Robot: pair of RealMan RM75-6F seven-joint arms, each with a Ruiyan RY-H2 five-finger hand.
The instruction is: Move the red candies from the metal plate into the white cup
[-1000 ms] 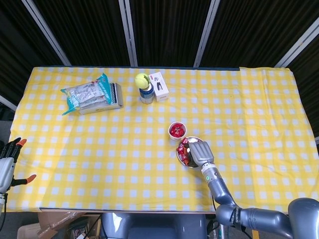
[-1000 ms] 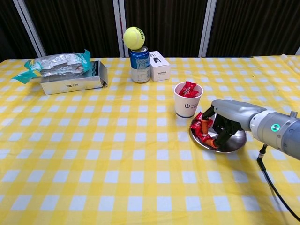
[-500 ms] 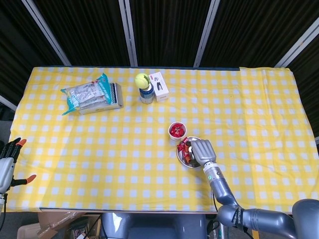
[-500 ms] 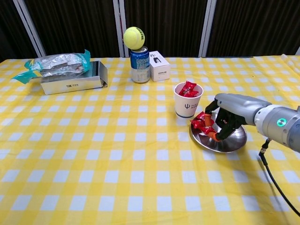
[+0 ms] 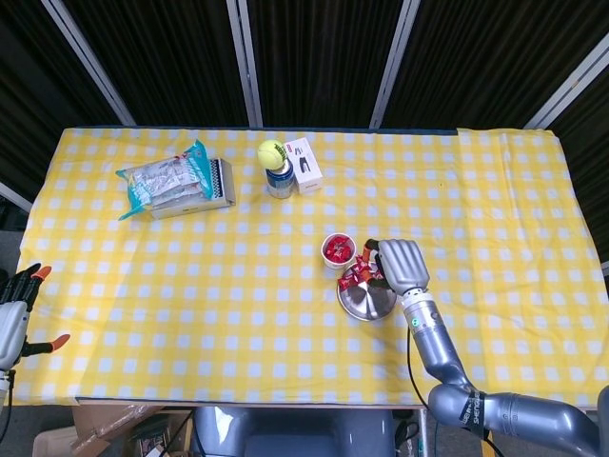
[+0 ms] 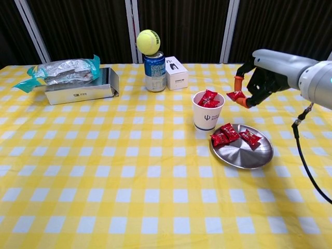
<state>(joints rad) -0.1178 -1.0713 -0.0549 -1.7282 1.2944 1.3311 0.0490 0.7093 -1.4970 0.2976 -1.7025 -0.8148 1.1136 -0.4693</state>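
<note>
Three candies [image 6: 231,134] lie on the plate [image 6: 244,154] right of the cup [image 6: 207,114], one angled toward it; more fill the cup. My right hand [image 6: 257,83] pinches one candy [image 6: 235,95] above the plate. My left hand [image 5: 14,319] is spread, holding nothing.

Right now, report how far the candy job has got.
Done: the white cup already holds some red candies. In hand: the right hand pinches one red candy in the air, up and to the right of the cup. Left: three candies on the metal plate. The left hand sits idle at the table's edge.
</note>
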